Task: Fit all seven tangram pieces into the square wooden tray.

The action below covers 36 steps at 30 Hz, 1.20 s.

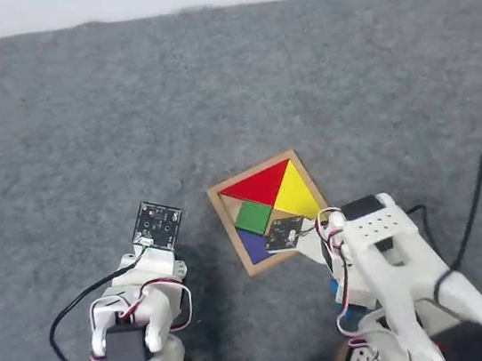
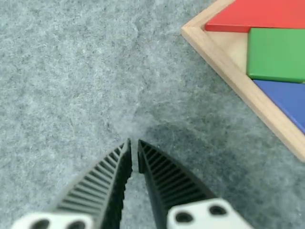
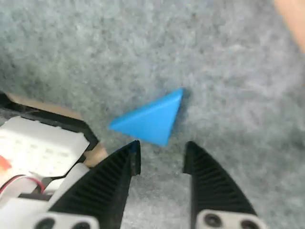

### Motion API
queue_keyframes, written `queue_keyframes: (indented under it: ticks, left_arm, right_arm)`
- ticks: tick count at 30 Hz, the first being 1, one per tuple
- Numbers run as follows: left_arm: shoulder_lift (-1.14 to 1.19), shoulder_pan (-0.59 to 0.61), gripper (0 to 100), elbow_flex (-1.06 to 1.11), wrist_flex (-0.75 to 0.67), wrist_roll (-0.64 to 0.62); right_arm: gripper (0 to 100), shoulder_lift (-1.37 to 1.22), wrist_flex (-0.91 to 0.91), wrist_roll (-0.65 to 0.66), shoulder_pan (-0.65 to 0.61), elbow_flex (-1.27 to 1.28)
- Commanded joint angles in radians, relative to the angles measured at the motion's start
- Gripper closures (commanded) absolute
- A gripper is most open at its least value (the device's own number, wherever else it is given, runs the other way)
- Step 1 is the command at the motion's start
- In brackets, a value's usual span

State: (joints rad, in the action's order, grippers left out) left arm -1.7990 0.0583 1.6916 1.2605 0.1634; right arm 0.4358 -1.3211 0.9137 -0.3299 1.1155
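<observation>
The square wooden tray lies mid-table, turned like a diamond. In it lie a red triangle, a yellow triangle, a green square and a dark blue piece. A light blue triangle rests on the carpet outside the tray. My right gripper hangs open just short of it, one finger on either side of its near edge. My left gripper is shut and empty over bare carpet, a short way from the tray's corner. A strip of bare wood shows beside the green square.
Grey carpet covers the whole table, with wide free room at the back and left. The right arm's wrist overhangs the tray's right corner. A black cable trails at the right. A white arm base sits close to the light blue triangle.
</observation>
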Motion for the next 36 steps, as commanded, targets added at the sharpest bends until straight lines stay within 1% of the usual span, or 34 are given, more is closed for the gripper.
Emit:
queue_keyframes:
  ticks: [1, 3, 5, 9, 11, 16, 19, 24, 29, 36]
  left_arm:
    - [-0.017, 0.005, 98, -0.010, 0.003, 0.008]
    - [-0.017, 0.006, 98, -0.010, 0.003, 0.008]
    - [-0.017, 0.006, 98, -0.010, 0.003, 0.008]
    - [-0.017, 0.006, 98, -0.010, 0.003, 0.008]
    - [-0.017, 0.006, 98, -0.010, 0.003, 0.008]
    - [-0.017, 0.005, 98, -0.010, 0.003, 0.008]
    - [-0.017, 0.005, 98, -0.010, 0.003, 0.008]
    - [-0.017, 0.005, 98, -0.010, 0.003, 0.008]
    - [-0.017, 0.005, 98, -0.010, 0.003, 0.008]
    - [-0.017, 0.005, 98, -0.010, 0.003, 0.008]
  right_arm:
    - [74.2, -0.079, 0.051, 0.017, 0.010, 0.000]
    - [71.6, -0.122, 0.082, 0.017, 0.004, 0.000]
    - [71.5, -0.163, 0.107, 0.003, -0.039, 0.002]
    - [75.7, -0.206, 0.154, -0.133, -0.088, -0.035]
    - [79.3, -0.199, 0.183, -0.209, -0.108, -0.057]
    - [85.0, -0.147, 0.200, -0.344, -0.156, -0.110]
    - [86.6, -0.073, 0.209, -0.407, -0.162, -0.127]
    - [86.4, 0.035, 0.220, -0.457, -0.162, -0.124]
    - [86.4, 0.068, 0.219, -0.621, -0.163, -0.124]
    - [86.8, 0.070, 0.223, -0.703, -0.163, -0.126]
